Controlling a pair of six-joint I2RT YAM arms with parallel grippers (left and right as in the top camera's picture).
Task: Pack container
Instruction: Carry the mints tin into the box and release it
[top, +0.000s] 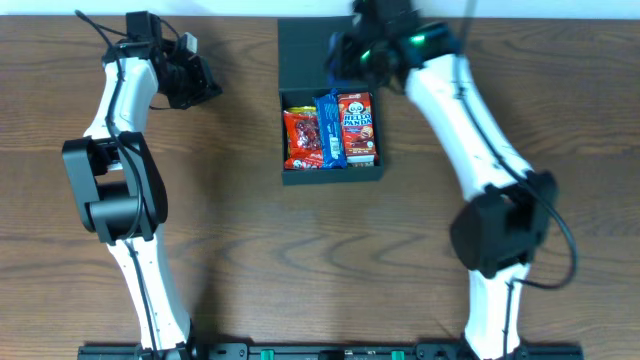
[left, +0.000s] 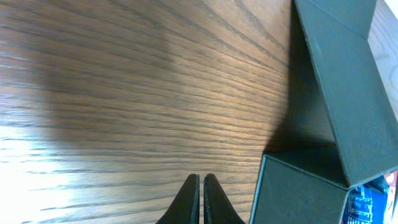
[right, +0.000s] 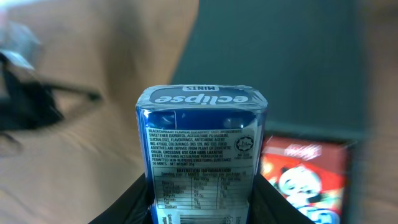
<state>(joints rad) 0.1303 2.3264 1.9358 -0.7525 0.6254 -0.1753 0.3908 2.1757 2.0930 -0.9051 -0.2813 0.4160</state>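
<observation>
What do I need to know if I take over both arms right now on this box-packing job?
Left gripper: shut, empty, over the bare table to the left of the box.
Right gripper: shut on a blue mints pack, held up near the open lid at the box's far side.
Box: open, mid-table. A red packet, a blue packet and a panda biscuit box lie side by side inside.
Done: three snacks packed.
Left: set the mints in, release, probably close the lid.
</observation>
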